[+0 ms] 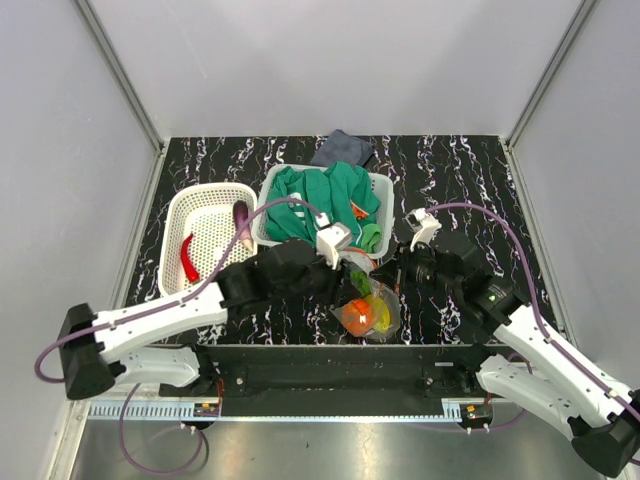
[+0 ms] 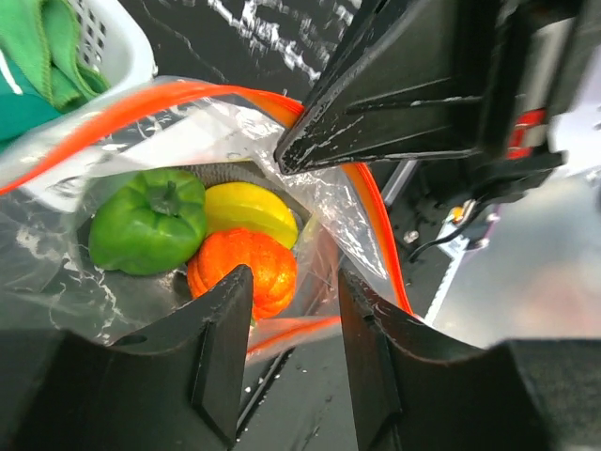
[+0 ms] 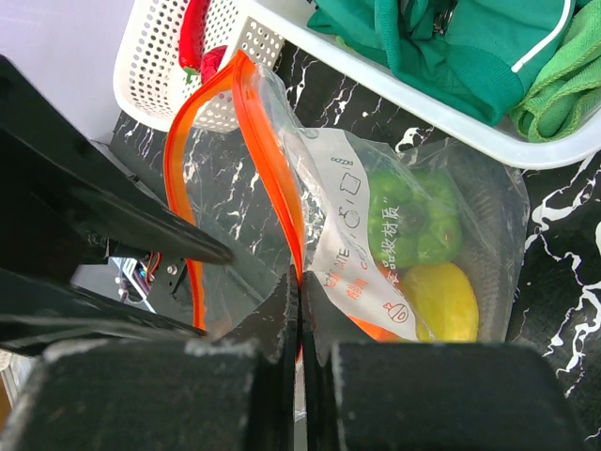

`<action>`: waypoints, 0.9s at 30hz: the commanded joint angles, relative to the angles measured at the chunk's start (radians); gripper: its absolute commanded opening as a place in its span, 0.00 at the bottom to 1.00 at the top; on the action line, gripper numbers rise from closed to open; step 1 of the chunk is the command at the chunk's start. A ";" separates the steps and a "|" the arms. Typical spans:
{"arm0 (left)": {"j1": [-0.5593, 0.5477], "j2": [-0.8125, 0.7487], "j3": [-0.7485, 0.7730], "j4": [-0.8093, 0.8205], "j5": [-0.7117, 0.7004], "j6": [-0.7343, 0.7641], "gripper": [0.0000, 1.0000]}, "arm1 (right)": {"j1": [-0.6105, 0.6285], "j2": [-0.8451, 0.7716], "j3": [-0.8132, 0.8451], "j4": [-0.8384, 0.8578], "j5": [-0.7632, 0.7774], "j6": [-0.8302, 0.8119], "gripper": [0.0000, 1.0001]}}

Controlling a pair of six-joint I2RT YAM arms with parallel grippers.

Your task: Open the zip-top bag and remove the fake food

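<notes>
The zip-top bag point(image 1: 372, 312) lies near the front edge with its orange-red mouth point(image 2: 141, 103) pulled open. Inside it lie fake food pieces: a green pepper point(image 2: 150, 221), a yellow piece point(image 2: 249, 211) and an orange round one point(image 2: 246, 271). My right gripper point(image 3: 300, 287) is shut on the far side of the zip strip point(image 3: 268, 160) and holds it up. My left gripper point(image 2: 296, 282) stands at the mouth with its jaws apart, and the near zip strip point(image 2: 291, 334) runs across the gap between its fingers point(image 2: 221, 348). Both grippers meet over the bag in the top view.
A white perforated basket point(image 1: 222, 197) at the left holds a red chili point(image 1: 187, 258) and a purple piece point(image 1: 242, 218). A second white basket point(image 1: 380, 185) behind the bag holds green cloth point(image 1: 325, 195). A grey cloth point(image 1: 342, 148) lies at the back.
</notes>
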 commanded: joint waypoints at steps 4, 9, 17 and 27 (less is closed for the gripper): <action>-0.025 0.147 0.138 -0.007 -0.094 0.072 0.44 | 0.006 -0.031 0.030 0.027 -0.014 0.012 0.00; -0.026 0.257 0.195 -0.052 -0.009 0.098 0.44 | 0.006 -0.037 0.026 0.025 -0.011 0.012 0.00; -0.034 0.294 0.123 -0.041 0.028 0.064 0.53 | 0.004 -0.039 0.023 0.017 -0.005 0.004 0.00; -0.084 0.352 0.032 0.039 -0.054 -0.006 0.74 | 0.006 -0.066 -0.020 0.017 -0.007 0.027 0.00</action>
